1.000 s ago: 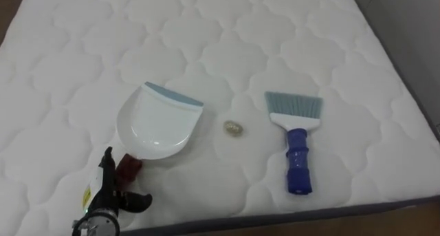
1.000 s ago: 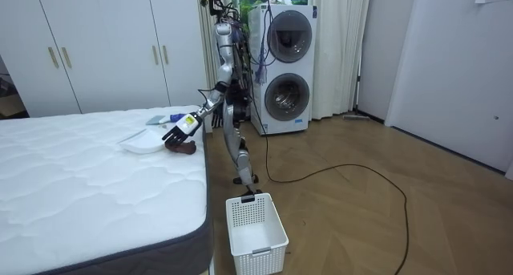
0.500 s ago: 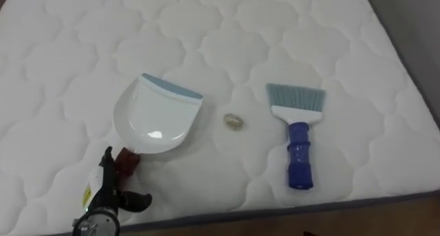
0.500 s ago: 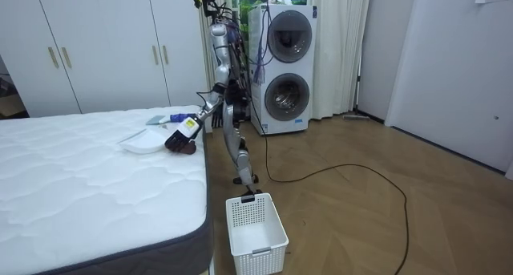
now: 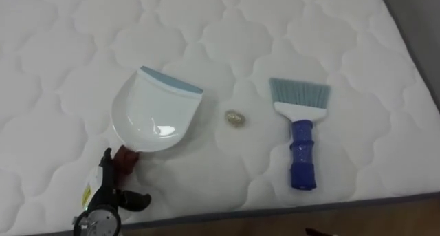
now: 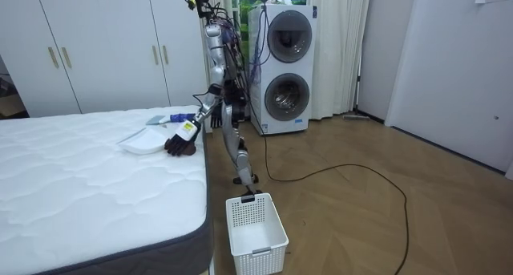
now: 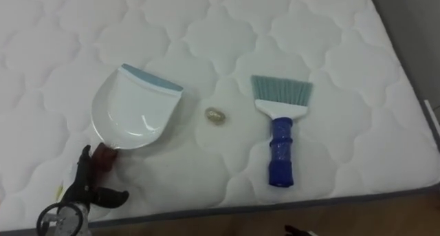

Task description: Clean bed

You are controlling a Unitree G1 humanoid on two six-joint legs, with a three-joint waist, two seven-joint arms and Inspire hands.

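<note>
A white dustpan (image 5: 155, 112) with a blue lip lies on the white quilted mattress (image 5: 82, 29), its red-brown handle (image 5: 126, 160) pointing toward me. A small beige scrap (image 5: 235, 118) lies just right of the pan. Further right lies a brush (image 5: 301, 153) with a blue handle and pale bristles pointing away. My left hand (image 5: 104, 191) is low at the bed's near edge, open, with its fingertips at the end of the handle and its thumb out to the right. My right hand (image 6: 215, 119) stays near my waist in the room view, too small to read.
I stand at the bed's side near its corner. The mattress edge (image 5: 289, 205) runs along the bottom with wooden floor below. A white basket (image 6: 256, 231) stands on the floor by the bed. Stacked washing machines (image 6: 284, 62) are behind me, and wardrobes (image 6: 96, 42) stand beyond the bed.
The eye view has shifted a little over the bed. In the room view my left hand has come down onto the dustpan's handle end. Pan, scrap and brush have not moved.
</note>
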